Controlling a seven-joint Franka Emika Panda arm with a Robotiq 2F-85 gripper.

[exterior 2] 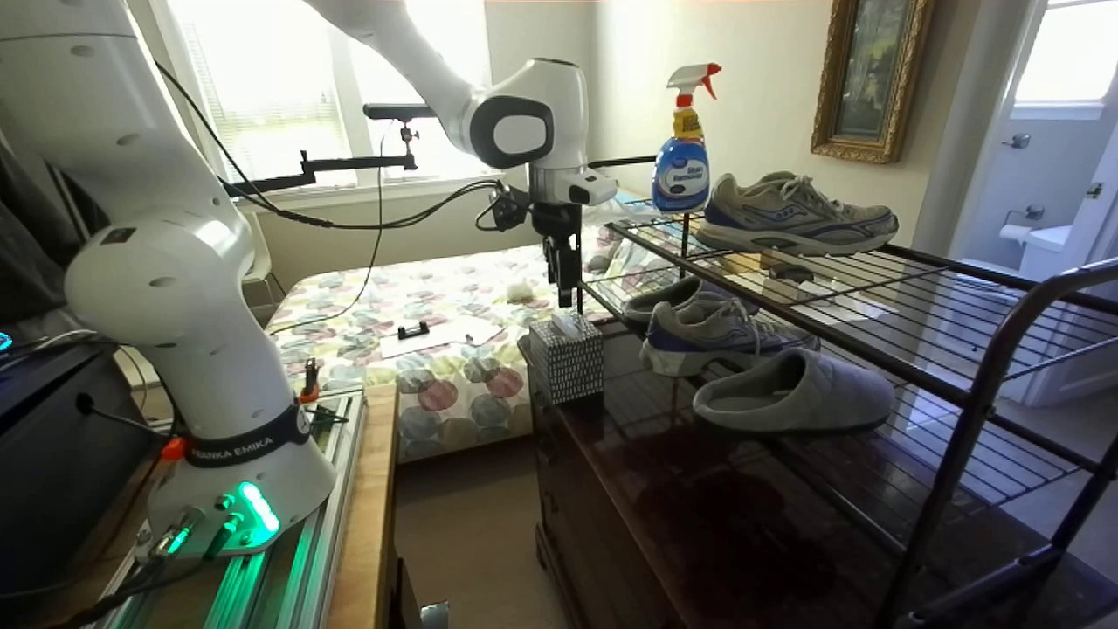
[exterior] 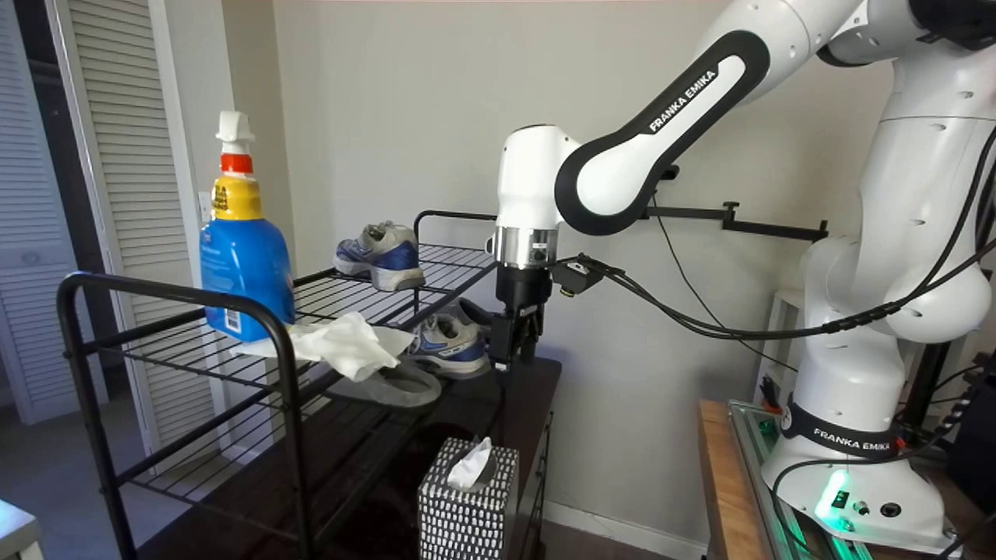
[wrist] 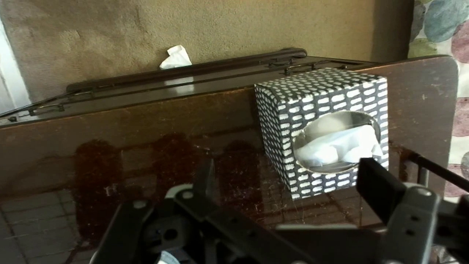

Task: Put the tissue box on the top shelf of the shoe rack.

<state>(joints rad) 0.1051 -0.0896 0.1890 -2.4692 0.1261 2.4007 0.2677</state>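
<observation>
Hand (wrist: 285,167) spread wide, empty, above tissue box (exterior 2: 568,362); I'd shift toward 2 o'clock in wrist view, centre, then descend.

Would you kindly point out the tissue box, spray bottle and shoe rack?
Tissue box (exterior 2: 574,369), in an exterior view: its patterned side.
Spray bottle (exterior: 244,260), in an exterior view: its blue body.
Shoe rack (exterior: 156,288), in an exterior view: its top end bar.
</observation>
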